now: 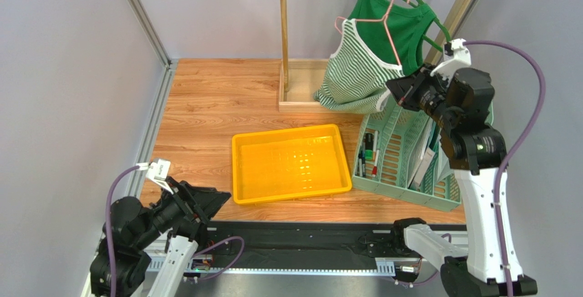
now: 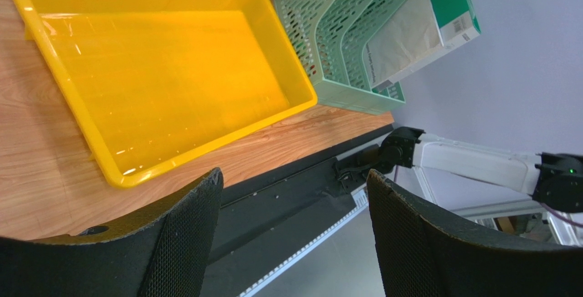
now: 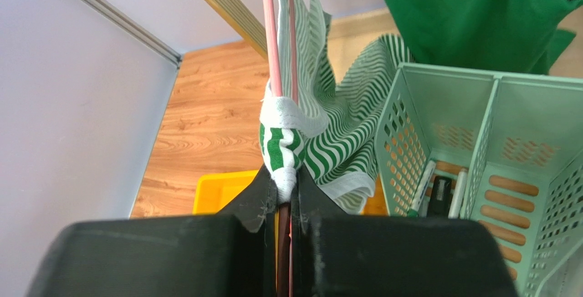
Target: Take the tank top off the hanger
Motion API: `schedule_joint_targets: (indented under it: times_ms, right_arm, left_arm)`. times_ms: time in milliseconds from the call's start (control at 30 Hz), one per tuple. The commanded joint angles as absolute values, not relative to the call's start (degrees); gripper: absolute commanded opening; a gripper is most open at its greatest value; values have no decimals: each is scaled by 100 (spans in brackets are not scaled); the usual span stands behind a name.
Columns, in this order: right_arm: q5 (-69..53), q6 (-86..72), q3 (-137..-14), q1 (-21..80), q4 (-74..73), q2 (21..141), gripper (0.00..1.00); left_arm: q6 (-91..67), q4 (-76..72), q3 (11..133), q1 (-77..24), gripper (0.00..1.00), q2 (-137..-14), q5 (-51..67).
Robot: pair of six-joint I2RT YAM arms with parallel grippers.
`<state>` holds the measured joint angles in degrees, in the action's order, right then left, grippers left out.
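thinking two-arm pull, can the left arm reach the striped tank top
Probably not as is: left fingers sit open at the near edge, striped tank top hangs far right beyond the yellow tray.

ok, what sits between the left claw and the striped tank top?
Top view: yellow rectangular plastic tray, then bare wooden table up to the green-and-white striped fabric tank top.

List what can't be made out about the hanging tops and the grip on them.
- Top external: whatever the green tank top's hanger hangs from lies past the top edge.
- Right wrist: whether the right gripper pinches only the striped tank top or the pink hanger too; its fingers hide the contact.
- Left wrist: neither top shows; it faces the yellow tray.
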<state>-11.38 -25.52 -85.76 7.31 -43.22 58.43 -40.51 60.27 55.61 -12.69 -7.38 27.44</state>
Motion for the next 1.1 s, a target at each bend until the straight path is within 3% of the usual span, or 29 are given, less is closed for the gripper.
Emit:
schedule_joint_targets:
  times_ms: [0,233,500,700,800,1067]
  right_arm:
    - [-1107,-2241,-8805,712,-3903,5607,0]
    - [-2326,-2487,-9807,712,-3508,5994,0]
    - [-3682,-2866,-9870,914,-3110,6328,0]
    - [-3709,-2742,-9019,1405,-3182,5775,0]
    - [-3472,-2716,-8676,1853,-3225,5415,0]
    - [-3287,-2768,-10106,2338,-3560,5388,0]
  left_arm:
    - [-4289,5240,5126,-1283,82,-1124,3102]
    - [-4940,3587,4640,-1283,81,-1590,3762]
    - [-5195,1943,4973,-1668,80,-2670,3736]
    - [-4448,2267,6318,-2732,80,-3743,2559]
    - [-4298,2451,6600,-2777,77,-3850,2163]
    - [-4219,2610,6767,-2769,77,-3385,1916]
